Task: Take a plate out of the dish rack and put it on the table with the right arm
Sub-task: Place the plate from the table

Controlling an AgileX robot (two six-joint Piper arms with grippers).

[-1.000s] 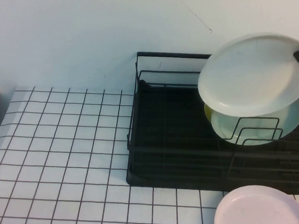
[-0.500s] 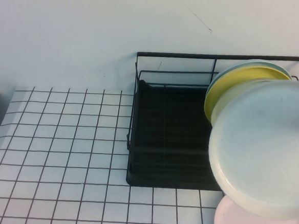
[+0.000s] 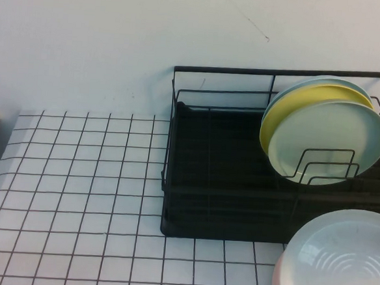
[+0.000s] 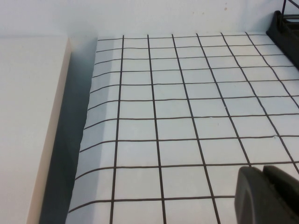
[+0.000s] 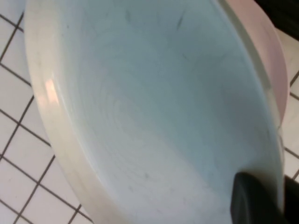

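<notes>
Lowered since half a second ago, the plate [image 3: 342,257] now sits low over the pink plate [image 3: 278,279], in front of the rack [image 3: 207,183], not on bare counter [image 3: 77,174]. Only the right wrist view shows the right end effector [image 5: 261,198] pinching its rim. Left end effector [image 4: 271,193]: parked far left, cannot tell.

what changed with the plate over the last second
The plate, held by the right gripper, came from above the dish rack toward the camera and down, now over the pink plate on the table. Racked plates stayed; the left gripper stays parked.
</notes>
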